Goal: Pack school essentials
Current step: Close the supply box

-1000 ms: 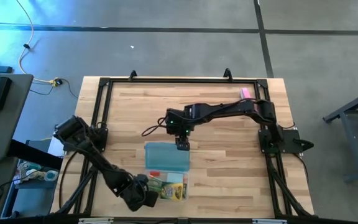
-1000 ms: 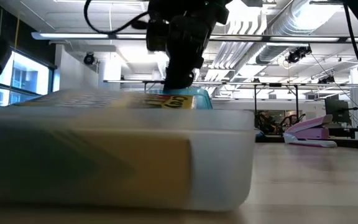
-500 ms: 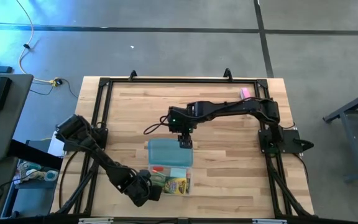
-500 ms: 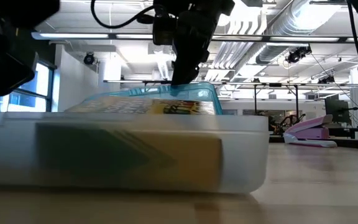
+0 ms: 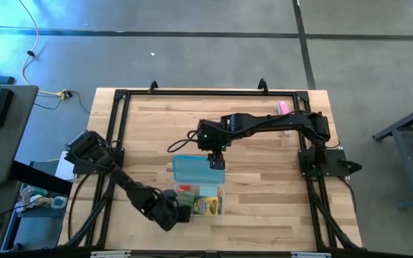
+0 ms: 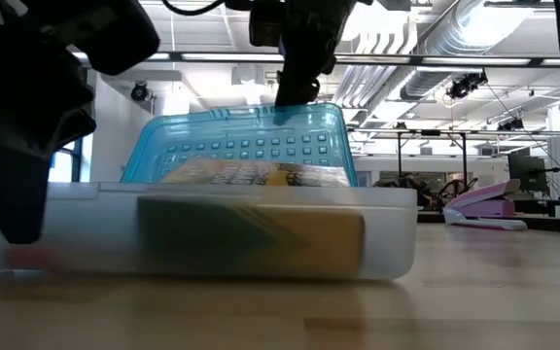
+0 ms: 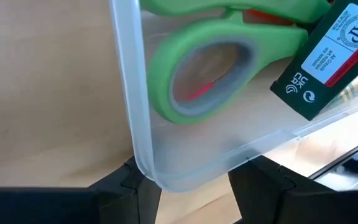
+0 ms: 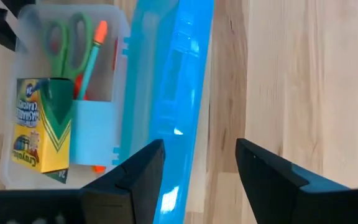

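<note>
green-handled scissors (image 8: 67,43), orange-tipped pen (image 8: 91,56), light-blue pad (image 8: 95,134), lying flat together

From above I see the box (image 5: 219,209) low and centre on the surface (image 5: 264,136), with its lid (image 5: 198,171) raised along the edge nearer the frame's top. Inside it, the scissors (image 8: 67,40) and a pen (image 8: 92,53) lie at one end, the crayon pack (image 5: 205,209) at the other, and the note pad (image 8: 95,127) sits beside the pack. My left pincer (image 5: 174,213) sits at the box's left end, its fingers (image 7: 135,186) either side of the corner. My right pincer (image 5: 216,162) is over the lid's top edge, right of centre. A stapler (image 5: 284,107) lies at the upper right of the surface, well apart from the box.
</note>
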`<state>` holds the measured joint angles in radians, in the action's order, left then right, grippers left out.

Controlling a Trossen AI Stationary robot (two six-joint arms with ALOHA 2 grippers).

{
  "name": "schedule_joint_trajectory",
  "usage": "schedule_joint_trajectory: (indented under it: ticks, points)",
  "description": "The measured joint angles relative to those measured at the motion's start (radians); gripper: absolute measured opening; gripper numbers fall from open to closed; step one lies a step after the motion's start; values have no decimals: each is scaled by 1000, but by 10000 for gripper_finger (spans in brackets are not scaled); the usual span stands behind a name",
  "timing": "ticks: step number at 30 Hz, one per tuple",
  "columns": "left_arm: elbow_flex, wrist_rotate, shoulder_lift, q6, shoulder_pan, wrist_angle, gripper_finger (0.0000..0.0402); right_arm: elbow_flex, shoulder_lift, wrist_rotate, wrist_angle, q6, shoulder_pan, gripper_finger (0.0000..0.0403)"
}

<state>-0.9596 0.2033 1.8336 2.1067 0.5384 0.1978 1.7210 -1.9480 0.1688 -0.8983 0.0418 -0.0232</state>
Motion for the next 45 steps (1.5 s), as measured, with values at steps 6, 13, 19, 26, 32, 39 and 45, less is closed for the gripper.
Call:
schedule_joint_trajectory:
  ticks: [6, 13, 19, 26, 32, 39, 45]
  points:
    - [0, 10, 0, -15, -27, 6, 158, 0, 0, -12, -28, -16, 26, 194]
    - [0, 10, -1, -48, -60, 15, 158, 2, 26, 1, -31, -41, 54, 194]
    - [0, 52, -1, -73, -80, 17, 158, 1, 36, 8, -39, -54, 75, 194]
    - [3, 97, -5, -137, -97, 12, 158, -5, 30, -61, -53, -68, 98, 194]
    - [3, 112, -11, -150, -91, 1, 158, -4, 31, -71, -60, -87, 97, 194]
    - [3, 91, -13, -124, -20, -26, 158, -4, 31, -70, -64, -90, 97, 194]
    - [2, 105, -14, -106, 25, -6, 158, -3, 31, -97, -80, -147, 68, 194]
